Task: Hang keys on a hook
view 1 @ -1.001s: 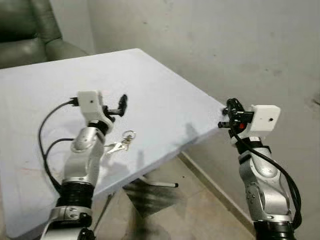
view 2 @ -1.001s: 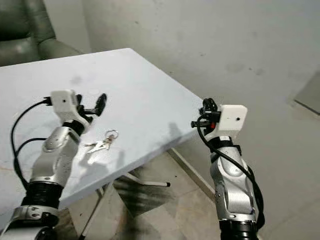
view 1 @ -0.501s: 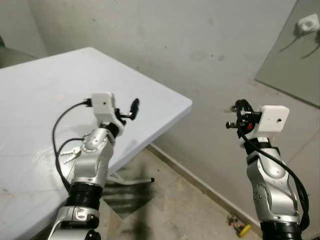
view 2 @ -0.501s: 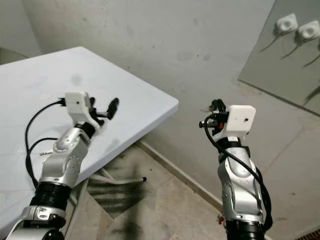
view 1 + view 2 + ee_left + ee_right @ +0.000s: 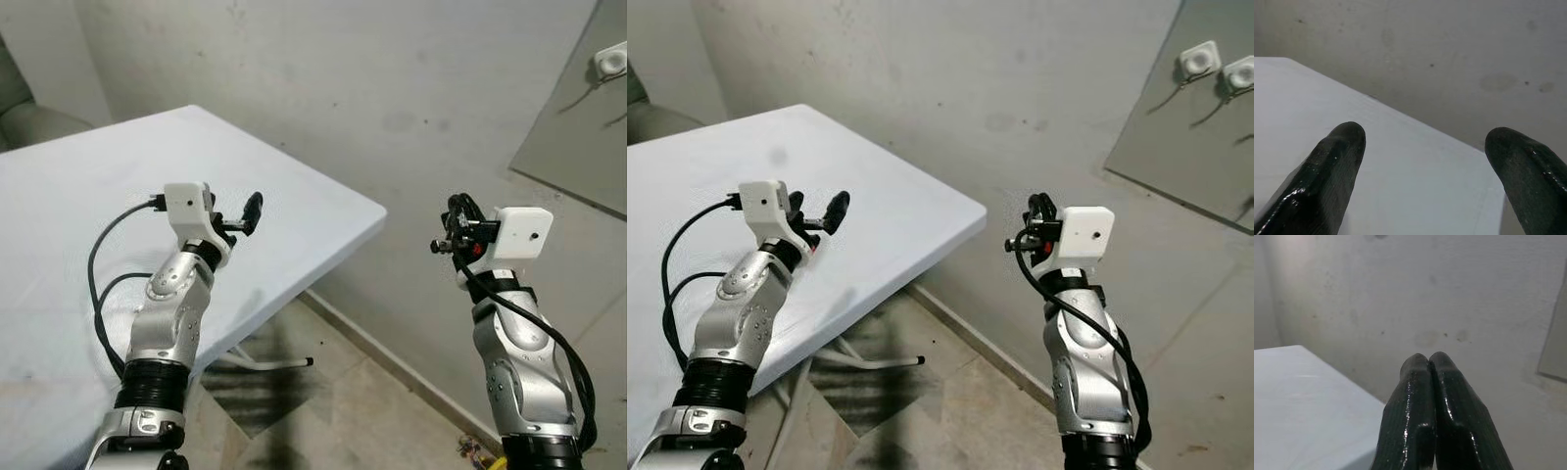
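the left gripper (image 5: 1422, 171) hangs above the white rectangular table (image 5: 78, 196), near its right corner, its two black fingers spread wide and empty. the right gripper (image 5: 1430, 401) is raised off the table's right side before the grey stained wall (image 5: 392, 78), fingers pressed together on nothing. where the keys lie cannot be told. two white, perhaps plastic, hooks (image 5: 1215, 67) sit on a grey panel, far right.

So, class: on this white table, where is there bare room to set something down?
The white table shows bare top from its far corner by the wall back along both edges. The one crowded patch is the near edge, where the left tool, open, hangs over the surface. The right tool, shut, is off the table beside the wall.
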